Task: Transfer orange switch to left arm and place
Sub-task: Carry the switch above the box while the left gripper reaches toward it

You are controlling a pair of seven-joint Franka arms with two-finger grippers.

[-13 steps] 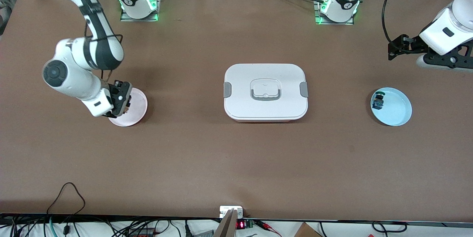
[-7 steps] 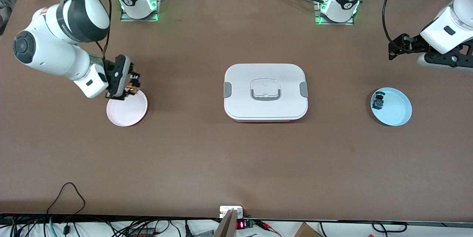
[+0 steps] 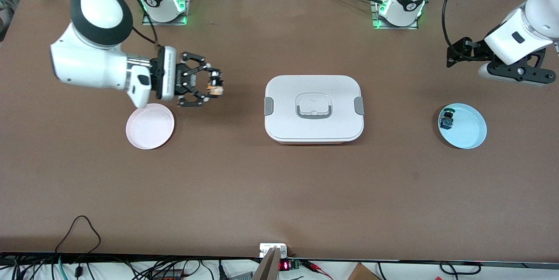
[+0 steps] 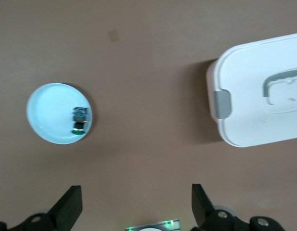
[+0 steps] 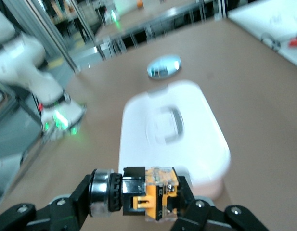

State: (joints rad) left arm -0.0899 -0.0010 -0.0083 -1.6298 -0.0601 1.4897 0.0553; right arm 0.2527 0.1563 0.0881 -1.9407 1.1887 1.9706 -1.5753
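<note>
My right gripper (image 3: 215, 85) is shut on the orange switch (image 3: 214, 87), holding it in the air over bare table between the pink plate (image 3: 150, 132) and the white box (image 3: 314, 108). In the right wrist view the orange switch (image 5: 148, 194) lies crosswise between the fingers, black and silver at one end and orange at the other, with the box (image 5: 173, 139) ahead. My left gripper (image 3: 454, 55) hangs open and empty over the table at the left arm's end, beyond the blue plate (image 3: 467, 129) from the front camera. Its fingers (image 4: 71, 208) frame bare table.
The blue plate (image 4: 54, 115) holds a small black switch with green-blue parts (image 3: 447, 118). The pink plate is bare. The arm bases (image 3: 161, 2) glow green at the table's edge farthest from the front camera. Cables run along the edge nearest it.
My right gripper has lifted off the pink plate with the orange switch and swung toward the box, turning level. The left arm has shifted slightly toward the table's middle.
</note>
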